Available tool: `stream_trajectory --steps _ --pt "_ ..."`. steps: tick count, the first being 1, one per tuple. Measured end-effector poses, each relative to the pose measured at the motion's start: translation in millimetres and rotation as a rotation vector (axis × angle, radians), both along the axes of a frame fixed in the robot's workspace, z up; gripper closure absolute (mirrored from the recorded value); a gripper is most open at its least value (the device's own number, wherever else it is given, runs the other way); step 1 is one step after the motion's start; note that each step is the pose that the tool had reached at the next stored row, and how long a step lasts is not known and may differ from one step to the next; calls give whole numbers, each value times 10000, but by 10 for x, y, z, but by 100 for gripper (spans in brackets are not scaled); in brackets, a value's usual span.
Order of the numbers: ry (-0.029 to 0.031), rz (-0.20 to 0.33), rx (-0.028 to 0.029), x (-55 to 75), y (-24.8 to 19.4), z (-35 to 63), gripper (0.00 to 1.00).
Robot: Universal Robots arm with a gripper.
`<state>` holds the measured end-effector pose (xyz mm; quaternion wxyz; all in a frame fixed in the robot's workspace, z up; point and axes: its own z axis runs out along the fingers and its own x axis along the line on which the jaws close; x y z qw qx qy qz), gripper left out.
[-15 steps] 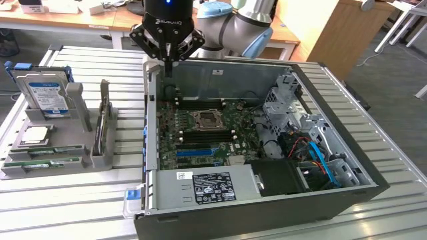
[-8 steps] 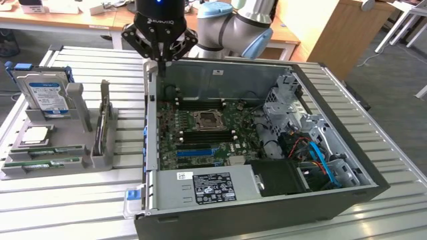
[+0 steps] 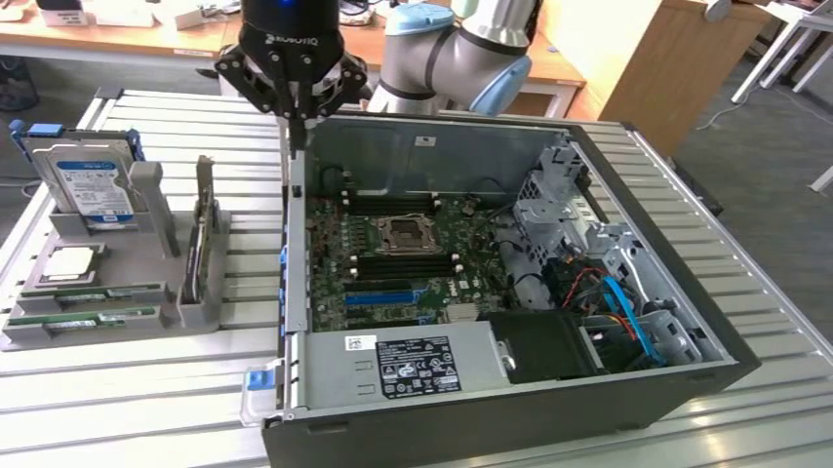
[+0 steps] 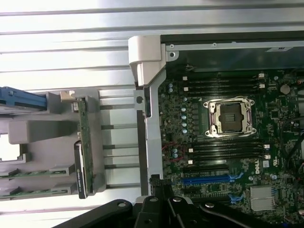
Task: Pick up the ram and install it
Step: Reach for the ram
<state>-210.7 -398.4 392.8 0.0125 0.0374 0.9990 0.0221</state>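
Black two-finger gripper [image 3: 298, 135], fingers together, empty, over grey metal case wall [image 3: 297, 292]. Risk: descent strikes rim. Green ram stick [image 3: 101, 293] sits racked.

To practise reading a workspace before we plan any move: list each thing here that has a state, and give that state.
Computer case, on its side, open.
Claw, shut, empty, above the case's rim.
Ram sticks, lying in the grey holder, not picked up.
Hard drive, standing upright in the holder.
Memory slots, empty.
Processor socket, uncovered, no cooler on it.
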Motion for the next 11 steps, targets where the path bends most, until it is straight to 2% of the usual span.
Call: stream_trajectory --steps 11 --pt "0 -1 0 -281 3 -3 89"
